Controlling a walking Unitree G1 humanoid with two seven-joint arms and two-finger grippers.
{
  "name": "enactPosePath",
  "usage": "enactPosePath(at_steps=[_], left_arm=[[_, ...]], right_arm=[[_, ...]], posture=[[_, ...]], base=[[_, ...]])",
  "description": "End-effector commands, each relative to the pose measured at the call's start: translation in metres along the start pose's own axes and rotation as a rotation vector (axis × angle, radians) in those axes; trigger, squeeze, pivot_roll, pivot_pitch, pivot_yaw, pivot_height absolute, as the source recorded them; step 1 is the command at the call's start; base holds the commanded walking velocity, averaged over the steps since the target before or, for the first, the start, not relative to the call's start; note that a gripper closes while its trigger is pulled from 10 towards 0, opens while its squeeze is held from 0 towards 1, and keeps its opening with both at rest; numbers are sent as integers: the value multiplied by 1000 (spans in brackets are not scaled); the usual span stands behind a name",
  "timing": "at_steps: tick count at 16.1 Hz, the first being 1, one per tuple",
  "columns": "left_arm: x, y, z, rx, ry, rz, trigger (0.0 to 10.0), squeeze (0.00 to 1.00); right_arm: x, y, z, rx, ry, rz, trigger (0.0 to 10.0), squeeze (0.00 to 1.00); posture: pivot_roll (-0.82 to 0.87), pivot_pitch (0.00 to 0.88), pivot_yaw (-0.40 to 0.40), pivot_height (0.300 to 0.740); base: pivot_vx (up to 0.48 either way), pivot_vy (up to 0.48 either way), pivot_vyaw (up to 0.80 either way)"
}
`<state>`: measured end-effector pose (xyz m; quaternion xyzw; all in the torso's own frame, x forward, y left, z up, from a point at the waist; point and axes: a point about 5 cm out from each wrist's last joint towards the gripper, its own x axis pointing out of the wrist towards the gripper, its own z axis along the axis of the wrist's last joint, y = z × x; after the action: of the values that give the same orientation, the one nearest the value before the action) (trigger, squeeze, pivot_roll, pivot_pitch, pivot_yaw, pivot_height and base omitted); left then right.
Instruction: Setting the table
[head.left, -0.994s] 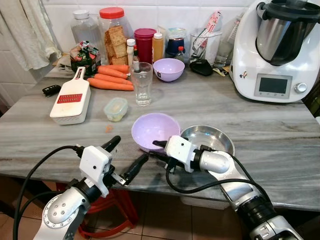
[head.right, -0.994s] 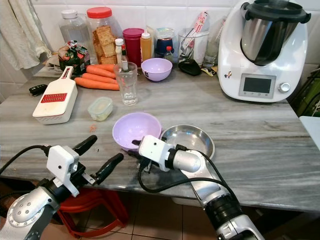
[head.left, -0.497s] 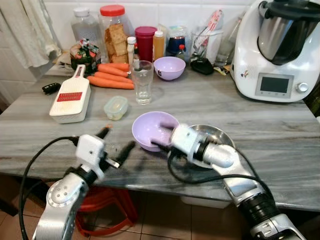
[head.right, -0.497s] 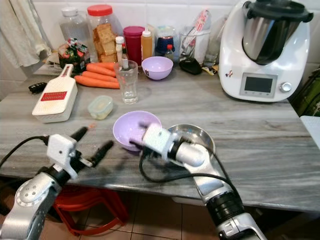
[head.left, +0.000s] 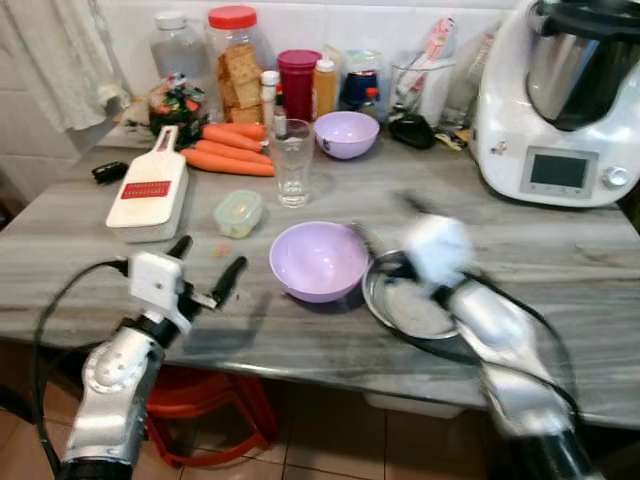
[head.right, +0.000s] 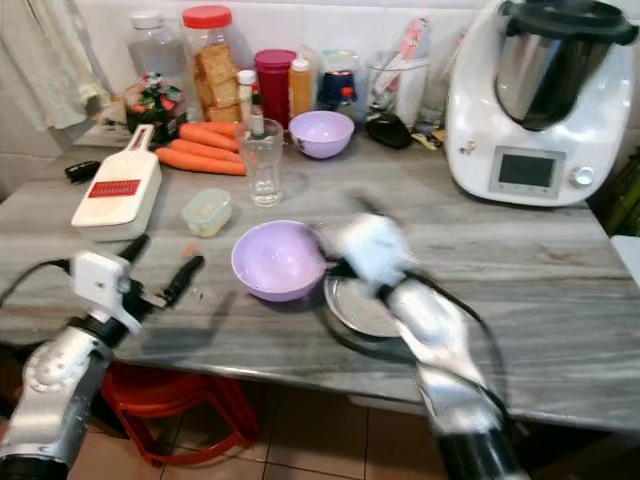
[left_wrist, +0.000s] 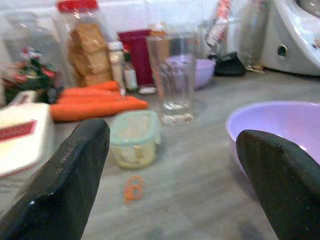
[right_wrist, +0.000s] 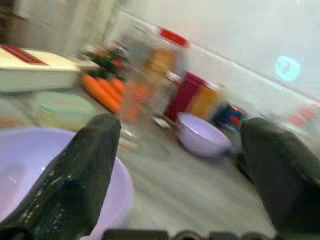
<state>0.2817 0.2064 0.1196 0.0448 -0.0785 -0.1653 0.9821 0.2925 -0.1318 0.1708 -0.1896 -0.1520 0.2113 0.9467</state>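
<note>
Lilac bowl (head.left: 319, 260) just beside steel dish (head.left: 405, 305); left gripper (head.left: 205, 267) and right gripper (right_wrist: 175, 165) jaws spread, empty.

head stereo: down onto counter (head.left: 560, 250) | wrist cams: low, close, facing backsplash | shared: lilac bowl (head.left: 318, 262)

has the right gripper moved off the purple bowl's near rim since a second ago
Yes. The right gripper has lifted up and swung right, away from the near rim of the purple bowl; it now hangs blurred over the steel bowl, fingers open.
</note>
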Motion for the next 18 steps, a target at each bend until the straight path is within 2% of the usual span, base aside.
enactPosePath(at_steps=[1,2,4,5,7,9,10,11,12,13,14,15,16,18], left_arm=[[0,2,11,18,-45,19,10000,0],[-1,-1,11,28,-55,36,10000,0],[-1,-12,11,33,-58,60,10000,0],[-1,-15,10,29,-53,64,10000,0],[-7,-36,4,29,-32,8,10000,0],[-12,-45,3,33,-20,-33,10000,0],[-17,-48,2,22,-8,-59,10000,0],[-19,-48,1,24,-1,-67,10000,0],[-21,-49,1,27,5,-71,10000,0],[-23,-50,0,24,14,-78,10000,0],[-24,-51,-1,22,18,-80,10000,0],[-25,-52,-1,18,25,-82,10000,0],[-26,-54,-1,15,30,-87,10000,0],[-27,-55,0,1,35,-101,10000,0]], right_arm=[[-12,-9,3,-22,24,-116,10000,902],[-25,-11,-3,-20,80,-194,10000,898],[-37,-8,-13,12,164,-260,10000,875],[-39,-7,-15,14,186,-274,10000,875],[-44,-4,-25,88,288,-335,10000,847],[-45,-5,-33,169,363,-365,10000,827],[-44,-5,-40,179,411,-347,10000,725],[-43,-4,-43,189,433,-322,10000,702],[-40,-4,-44,202,442,-306,10000,600],[-33,-4,-47,204,457,-243,10000,243],[-29,-5,-48,210,459,-226,10000,216],[-26,-5,-49,212,473,-201,10000,137],[-24,-5,-52,226,503,-183,10000,0],[-21,-3,-56,242,550,-128,10000,0]], posture=[[-16,0,19,740],[-16,0,19,740],[-27,0,28,740],[-27,0,28,740],[-29,0,33,740],[-28,0,30,740],[-24,0,26,740],[-24,0,26,740],[-21,0,22,740],[-19,0,21,740],[-19,0,21,740],[-19,0,20,740],[-17,0,19,740],[-15,0,13,740]], base=[[0,0,0],[0,0,0],[0,0,0],[0,0,0],[0,0,0],[0,0,0],[0,0,0],[0,0,0],[0,0,0],[0,0,0],[0,0,0],[0,0,0],[0,0,0],[0,0,0]])
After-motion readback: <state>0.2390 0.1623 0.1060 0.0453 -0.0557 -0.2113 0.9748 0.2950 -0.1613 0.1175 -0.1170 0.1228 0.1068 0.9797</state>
